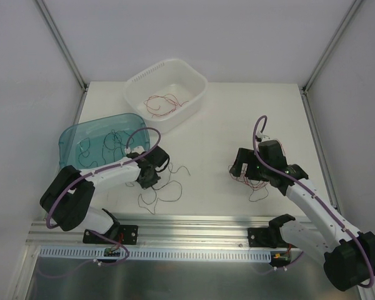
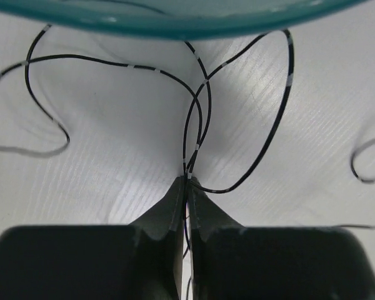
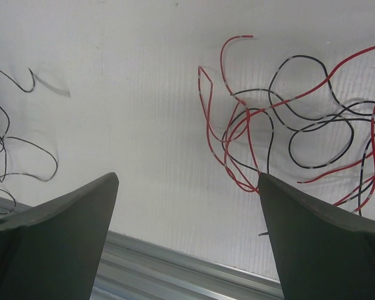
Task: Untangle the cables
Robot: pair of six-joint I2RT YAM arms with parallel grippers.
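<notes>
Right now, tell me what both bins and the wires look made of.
White bin: opaque, slightly glossy plastic, with moulded slots at the rim.
Teal bin: translucent tinted plastic with highlights on its rim.
Black wire and red wires: hair-thin and springy, probably plastic-insulated, with shiny glints; the cores are unseen.
</notes>
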